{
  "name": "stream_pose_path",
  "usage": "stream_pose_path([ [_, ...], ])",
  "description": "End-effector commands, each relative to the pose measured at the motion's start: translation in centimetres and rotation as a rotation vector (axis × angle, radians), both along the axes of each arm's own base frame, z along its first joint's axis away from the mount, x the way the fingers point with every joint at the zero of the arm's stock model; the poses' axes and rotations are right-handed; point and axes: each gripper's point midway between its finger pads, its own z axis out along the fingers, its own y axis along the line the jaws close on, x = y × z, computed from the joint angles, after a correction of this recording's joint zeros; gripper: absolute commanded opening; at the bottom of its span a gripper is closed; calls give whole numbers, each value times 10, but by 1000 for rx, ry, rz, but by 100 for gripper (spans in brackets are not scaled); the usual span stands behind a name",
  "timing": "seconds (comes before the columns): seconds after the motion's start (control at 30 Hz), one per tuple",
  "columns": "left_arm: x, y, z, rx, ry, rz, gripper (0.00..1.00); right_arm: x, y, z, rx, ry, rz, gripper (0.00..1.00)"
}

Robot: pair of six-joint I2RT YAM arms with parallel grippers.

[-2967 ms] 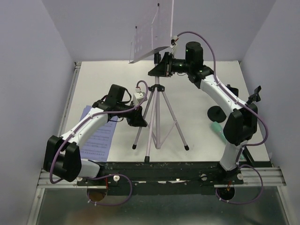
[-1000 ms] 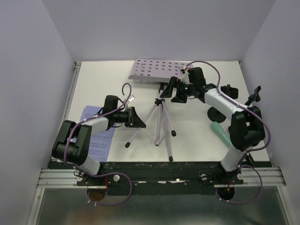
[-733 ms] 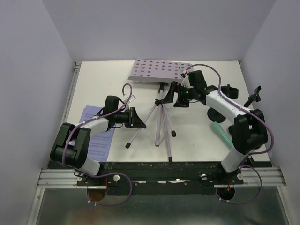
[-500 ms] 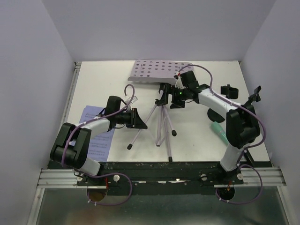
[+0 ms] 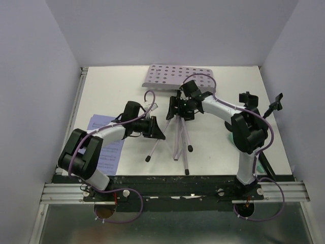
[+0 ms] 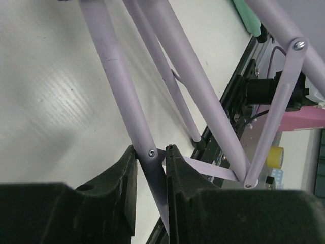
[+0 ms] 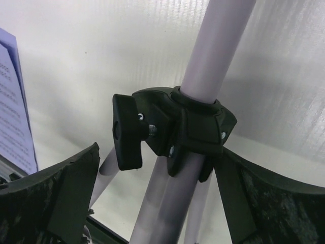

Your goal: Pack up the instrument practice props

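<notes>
The left arm [image 5: 109,133] and right arm [image 5: 223,108] have smooth white tubular shells between chunky black joint housings. A thin purple cable [image 5: 195,77] arcs loosely behind each wrist and runs on along the links. Behind the right gripper [image 7: 157,152] a small green light [image 5: 186,105] glows on the black wrist block. Behind the left gripper [image 6: 151,149] is a white plug [image 5: 149,107]. The left fingers [image 6: 119,193] are matte black and blocky, tapering to blunt tips, with a round hole [image 6: 85,187] in one face. The right fingers [image 7: 66,203] are black too, their inner faces rough and speckled grey.
</notes>
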Motion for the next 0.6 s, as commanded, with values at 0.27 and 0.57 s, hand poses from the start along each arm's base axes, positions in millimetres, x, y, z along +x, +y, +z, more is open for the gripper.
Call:
stream_pose_path([
  [0.27,22,-57,63,-132,-393,-245,37,-16,-4,-36,-117,52,-15,70],
  [0.57,22,-47,71,-76,-408,-241,67,-18,-17,-47,-171,5,28,66],
])
